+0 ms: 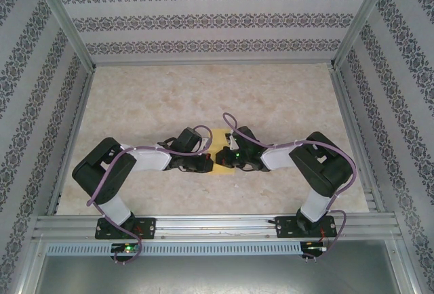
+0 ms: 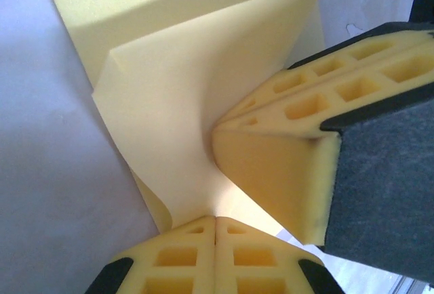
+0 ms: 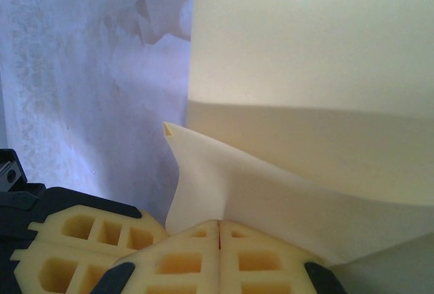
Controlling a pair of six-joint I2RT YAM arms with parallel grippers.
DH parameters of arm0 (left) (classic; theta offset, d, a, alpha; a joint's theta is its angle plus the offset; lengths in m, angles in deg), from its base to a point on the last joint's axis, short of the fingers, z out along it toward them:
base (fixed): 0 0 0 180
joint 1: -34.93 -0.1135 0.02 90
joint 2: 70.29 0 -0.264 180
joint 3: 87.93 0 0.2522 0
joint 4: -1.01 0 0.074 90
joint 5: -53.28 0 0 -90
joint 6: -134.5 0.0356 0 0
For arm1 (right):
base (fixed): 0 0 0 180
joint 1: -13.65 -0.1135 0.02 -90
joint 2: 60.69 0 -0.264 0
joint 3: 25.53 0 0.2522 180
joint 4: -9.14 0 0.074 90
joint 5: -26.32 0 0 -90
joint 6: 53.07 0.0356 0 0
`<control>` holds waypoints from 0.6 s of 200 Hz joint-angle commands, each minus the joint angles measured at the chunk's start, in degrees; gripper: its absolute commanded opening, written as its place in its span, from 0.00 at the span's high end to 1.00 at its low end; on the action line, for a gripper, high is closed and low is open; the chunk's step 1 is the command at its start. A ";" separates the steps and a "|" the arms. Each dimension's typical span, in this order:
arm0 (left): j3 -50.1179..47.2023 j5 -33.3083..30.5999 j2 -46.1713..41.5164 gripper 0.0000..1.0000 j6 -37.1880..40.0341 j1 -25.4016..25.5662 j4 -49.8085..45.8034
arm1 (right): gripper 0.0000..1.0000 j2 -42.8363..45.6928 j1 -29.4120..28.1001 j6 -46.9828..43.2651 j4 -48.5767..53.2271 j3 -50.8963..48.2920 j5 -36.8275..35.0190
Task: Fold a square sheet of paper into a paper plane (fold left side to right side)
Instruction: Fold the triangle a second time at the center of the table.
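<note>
Left pincer [image 2: 215,229] is clenched on the near edge of the yellow paper sheet [image 2: 169,97]; right pincer [image 3: 218,229] is clenched on a lifted flap beside it. I note the sheet lies mid-frame on the tabletop [image 1: 149,97], between both pincers, running toward the frame top; neither is nearer.

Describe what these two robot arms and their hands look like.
The left arm and right arm have chunky black joints, white links and a looping purple cable each. The left hand and right hand have pale yellow fingers moulded with square cut-outs.
</note>
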 commanded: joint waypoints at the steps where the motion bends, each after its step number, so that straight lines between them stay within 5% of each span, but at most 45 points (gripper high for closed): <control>1: -2.67 -5.29 2.69 0.99 -0.76 0.58 -5.00 | 1.00 -0.81 2.20 -2.99 4.67 0.25 -2.62; 120: -2.73 -5.03 2.60 0.99 -0.59 0.59 -4.99 | 1.00 -1.15 12.08 -7.53 6.89 1.34 0.28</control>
